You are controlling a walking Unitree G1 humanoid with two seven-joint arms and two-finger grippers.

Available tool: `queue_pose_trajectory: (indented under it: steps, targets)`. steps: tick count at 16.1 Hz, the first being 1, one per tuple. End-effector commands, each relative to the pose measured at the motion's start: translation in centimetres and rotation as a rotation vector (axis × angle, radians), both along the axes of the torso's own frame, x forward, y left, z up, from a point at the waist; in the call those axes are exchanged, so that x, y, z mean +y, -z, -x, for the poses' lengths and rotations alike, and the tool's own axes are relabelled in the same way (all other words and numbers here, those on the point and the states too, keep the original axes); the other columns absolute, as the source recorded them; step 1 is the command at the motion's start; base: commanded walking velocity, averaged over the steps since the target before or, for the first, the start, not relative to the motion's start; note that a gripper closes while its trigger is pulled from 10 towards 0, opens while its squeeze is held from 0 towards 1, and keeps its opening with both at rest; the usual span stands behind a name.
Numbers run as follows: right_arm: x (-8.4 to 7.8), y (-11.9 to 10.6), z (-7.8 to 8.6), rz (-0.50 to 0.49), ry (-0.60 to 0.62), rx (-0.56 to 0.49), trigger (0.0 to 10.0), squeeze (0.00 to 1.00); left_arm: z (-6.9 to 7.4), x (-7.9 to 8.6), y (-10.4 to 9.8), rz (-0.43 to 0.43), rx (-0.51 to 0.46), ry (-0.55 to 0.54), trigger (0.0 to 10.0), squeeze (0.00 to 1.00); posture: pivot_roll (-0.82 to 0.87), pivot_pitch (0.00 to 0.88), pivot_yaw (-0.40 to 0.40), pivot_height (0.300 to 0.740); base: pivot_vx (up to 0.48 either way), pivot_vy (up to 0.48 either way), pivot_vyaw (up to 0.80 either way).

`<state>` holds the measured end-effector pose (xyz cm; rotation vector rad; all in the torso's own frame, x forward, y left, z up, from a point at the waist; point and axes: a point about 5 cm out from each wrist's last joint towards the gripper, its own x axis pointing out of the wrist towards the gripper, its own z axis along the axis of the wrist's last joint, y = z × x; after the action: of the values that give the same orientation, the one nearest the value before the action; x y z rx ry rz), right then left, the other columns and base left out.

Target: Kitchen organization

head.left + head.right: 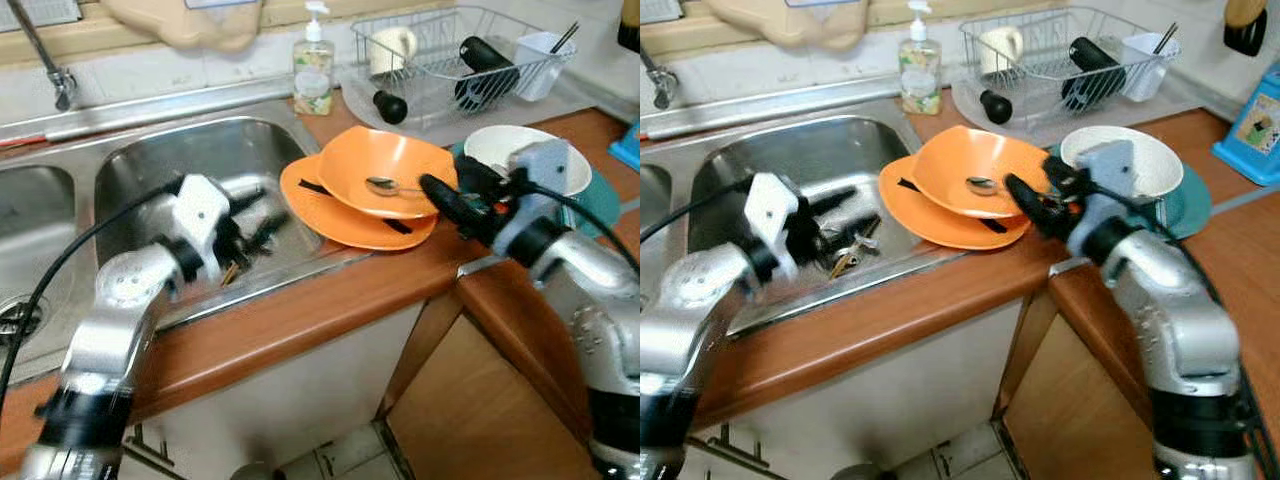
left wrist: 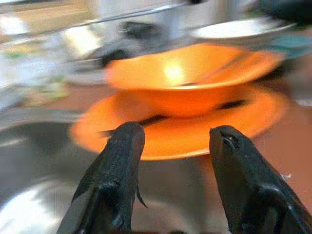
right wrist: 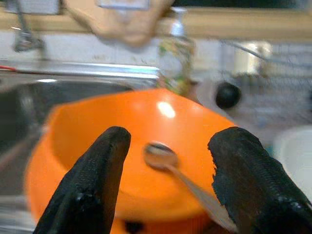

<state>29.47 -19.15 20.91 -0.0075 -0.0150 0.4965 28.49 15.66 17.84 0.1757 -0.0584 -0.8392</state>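
An orange bowl (image 1: pixel 385 165) sits on an orange plate (image 1: pixel 322 215) at the counter edge, beside the sink. A metal spoon (image 1: pixel 385 185) lies inside the bowl. My right gripper (image 1: pixel 440 192) is open at the bowl's right rim, its fingers (image 3: pixel 97 170) framing the spoon (image 3: pixel 161 157). Over the right sink basin (image 1: pixel 190 155), my left gripper (image 1: pixel 260 215) stands open and points at the plate (image 2: pixel 185 136). Several utensils (image 1: pixel 250 250) lie in the basin below it. Nothing is held in either gripper.
A white bowl (image 1: pixel 500 145) rests on a teal plate (image 1: pixel 605 200) behind my right arm. At the back are a soap bottle (image 1: pixel 313 65) and a wire dish rack (image 1: pixel 455 55) with a mug and cups. A faucet (image 1: pixel 45 55) is far left.
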Motion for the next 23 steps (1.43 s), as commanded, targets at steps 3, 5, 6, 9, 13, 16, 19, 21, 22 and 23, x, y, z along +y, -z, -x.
queue_pose_trajectory:
  steps: [3,5,6,9,13,16,19,21,22,23]
  targets:
    - [-0.7,0.2,-0.2,-0.055,0.006,0.027,10.0,0.00,1.0,-0.5,-0.5,0.023,0.031,0.081,10.0,0.00,-0.07,0.000,0.023,0.740,0.000,0.000,0.00]
    - [-0.6,0.7,-0.3,-0.067,0.001,0.052,10.0,0.00,1.3,-0.8,-0.5,0.016,0.046,0.100,10.0,0.00,-0.07,0.000,0.023,0.740,0.000,0.000,0.00]
    - [-0.6,0.9,-0.4,-0.071,-0.001,0.060,10.0,0.00,1.4,-0.9,-0.5,0.015,0.053,0.106,10.0,0.00,-0.07,0.000,0.023,0.740,0.000,0.000,0.00]
    - [-0.4,1.6,-0.2,-0.114,-0.049,0.110,10.0,0.00,1.8,-1.3,-0.5,0.014,0.077,0.134,10.0,0.00,-0.07,0.000,0.022,0.740,0.000,0.000,0.00]
    - [-0.4,1.6,-0.1,-0.141,-0.077,0.123,10.0,0.00,1.9,-1.4,-0.6,0.013,0.087,0.143,10.0,0.00,-0.07,0.000,0.022,0.740,0.000,0.000,0.00]
    - [-0.4,0.7,0.5,-0.173,-0.126,0.105,10.0,0.00,1.9,-1.5,-0.8,0.019,0.086,0.147,10.0,0.00,-0.07,0.000,0.022,0.740,0.000,0.000,0.00]
    - [-1.2,-0.5,0.8,-0.201,-0.105,0.045,10.0,0.00,2.0,-1.6,-0.8,0.016,0.092,0.154,10.0,0.00,-0.07,0.000,0.026,0.740,0.000,0.000,0.00]
    - [-1.7,0.0,0.7,-0.136,-0.063,0.053,10.0,0.00,2.0,-1.6,-0.7,0.013,0.096,0.157,10.0,0.00,-0.08,0.000,0.028,0.740,0.000,0.000,0.00]
    - [-1.8,0.3,0.7,-0.112,-0.053,0.064,10.0,0.00,2.0,-1.6,-0.7,0.011,0.097,0.159,10.0,0.00,-0.08,0.000,0.028,0.740,0.000,0.000,0.00]
    - [-1.8,0.6,0.6,-0.104,-0.042,0.080,10.0,0.00,2.0,-1.7,-0.7,0.011,0.098,0.161,10.0,0.00,-0.08,0.000,0.028,0.740,0.000,0.000,0.00]
